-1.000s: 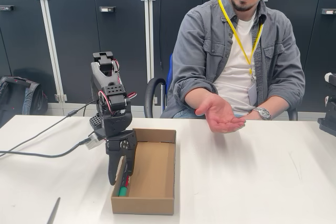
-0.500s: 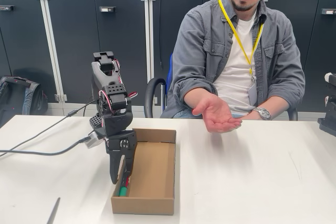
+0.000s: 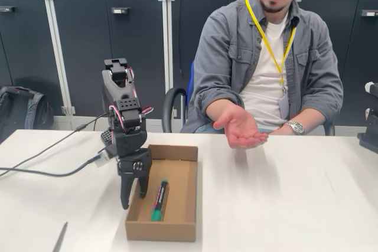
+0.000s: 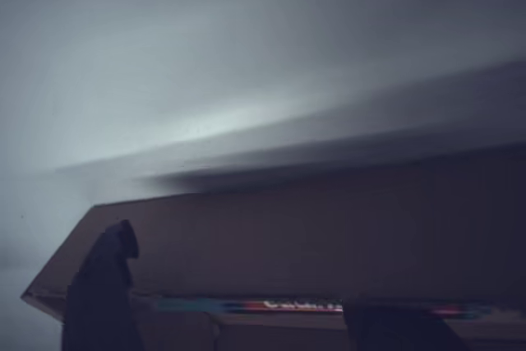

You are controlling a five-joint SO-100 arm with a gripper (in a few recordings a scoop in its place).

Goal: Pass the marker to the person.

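The white table [image 3: 283, 199] spreads under me, and behind it the person [image 3: 269, 57] sits in a grey overshirt with a yellow lanyard, one open hand [image 3: 241, 129] held palm up above the far edge. A shallow cardboard box [image 3: 177, 228] stands on the table just beside my arm. My pincer [image 3: 133, 194] hangs at the box's left wall in the fixed view, its two dark fingers wide apart and holding nothing. The marker [image 3: 159, 199] lies flat on the box floor, just to the right of my fingers, green cap toward the near wall. My wrist view is blurred; the marker [image 4: 320, 307] shows there as a streak between my fingers [image 4: 99, 293].
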